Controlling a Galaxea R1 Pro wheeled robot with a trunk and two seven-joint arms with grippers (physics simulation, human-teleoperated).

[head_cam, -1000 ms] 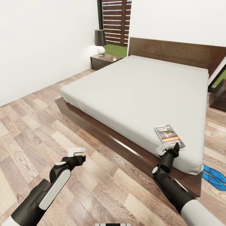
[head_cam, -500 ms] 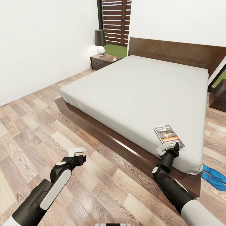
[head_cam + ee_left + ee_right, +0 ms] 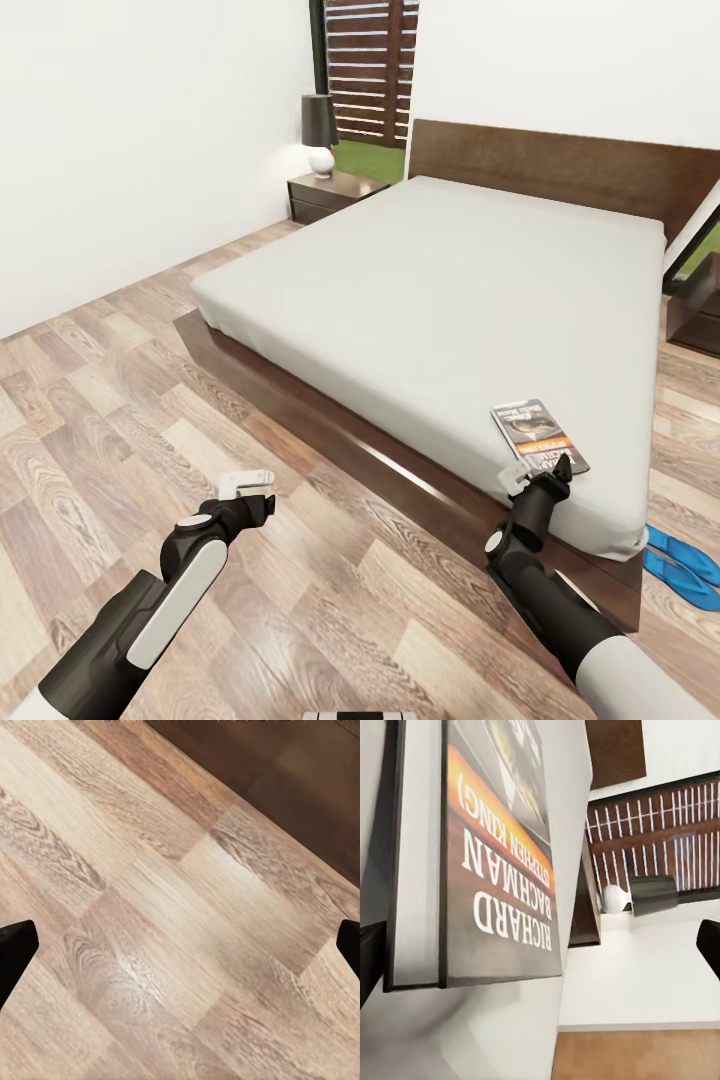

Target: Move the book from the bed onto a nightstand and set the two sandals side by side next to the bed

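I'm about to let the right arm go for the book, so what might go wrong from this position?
The book lies flat near the mattress corner of the bed; the right gripper, open at its near edge, may push it instead of getting a finger under. A shove toward the corner could tip it off toward the sandals on the floor. The nightstand with the lamp is far across the bed, so a weak pinch might slip during the carry.

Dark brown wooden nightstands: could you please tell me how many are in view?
2. One dark brown wooden nightstand stands under the lamp beside the headboard; another sits cut off at the picture's right edge.
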